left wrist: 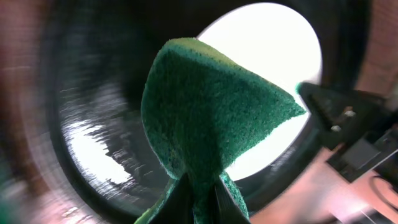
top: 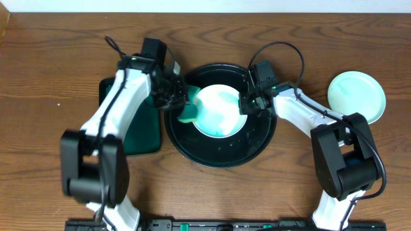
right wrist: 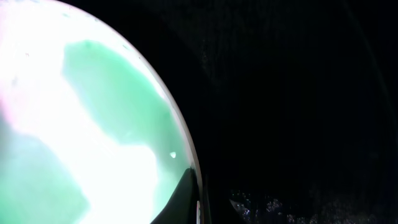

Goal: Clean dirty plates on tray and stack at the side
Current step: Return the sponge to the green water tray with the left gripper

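Note:
A pale green plate lies in the round black tray (top: 258, 145). My left gripper (top: 176, 97) is shut on a green sponge (top: 189, 113) at the plate's left edge; the sponge (left wrist: 205, 112) fills the left wrist view, with the plate (left wrist: 273, 43) behind it. My right gripper (top: 244, 106) is shut on the plate's right rim. The right wrist view shows a finger (right wrist: 186, 199) on the rim of the plate (right wrist: 93, 124). A pale mint plate (top: 356, 96) lies on the wood table at the far right. A third plate is not in view.
A rectangular dark green tray (top: 142, 135) lies left of the black tray, partly under my left arm. Bare wood-grain tabletop (top: 51, 77) spreads to the left and right. A black bar runs along the bottom of the overhead view.

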`<control>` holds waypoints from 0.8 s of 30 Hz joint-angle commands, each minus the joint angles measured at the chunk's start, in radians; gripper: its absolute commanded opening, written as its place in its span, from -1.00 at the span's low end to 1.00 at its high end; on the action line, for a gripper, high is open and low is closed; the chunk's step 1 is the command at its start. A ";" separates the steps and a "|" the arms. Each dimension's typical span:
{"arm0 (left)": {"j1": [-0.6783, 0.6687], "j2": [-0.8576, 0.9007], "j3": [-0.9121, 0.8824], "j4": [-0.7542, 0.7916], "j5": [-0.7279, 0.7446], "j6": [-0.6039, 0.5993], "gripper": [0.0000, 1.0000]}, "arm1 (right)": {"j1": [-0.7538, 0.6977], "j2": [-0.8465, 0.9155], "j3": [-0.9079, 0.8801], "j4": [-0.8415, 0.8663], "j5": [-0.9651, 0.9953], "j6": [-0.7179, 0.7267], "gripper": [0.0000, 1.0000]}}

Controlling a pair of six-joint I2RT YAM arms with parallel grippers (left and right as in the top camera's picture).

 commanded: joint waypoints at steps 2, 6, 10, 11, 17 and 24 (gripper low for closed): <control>0.003 -0.080 0.025 -0.063 -0.301 0.019 -0.86 | 0.005 0.030 -0.014 -0.011 0.042 -0.016 -0.97; 0.024 -0.078 0.017 -0.102 -0.413 0.019 -0.86 | 0.005 0.003 -0.013 -0.016 0.042 -0.052 -0.97; 0.071 -0.065 -0.006 -0.103 -0.412 0.011 -0.85 | 0.006 -0.077 -0.013 -0.028 0.047 -0.117 -0.97; 0.082 -0.063 -0.008 -0.103 -0.411 0.005 -0.86 | 0.008 -0.108 -0.013 -0.034 0.060 -0.132 -0.97; 0.147 -0.039 -0.009 -0.101 -0.412 0.003 -0.84 | 0.039 -0.280 -0.013 -0.084 0.209 -0.220 -0.97; 0.174 -0.013 -0.011 -0.109 -0.412 0.004 -0.72 | 0.051 -0.355 -0.013 -0.140 0.254 -0.016 -0.64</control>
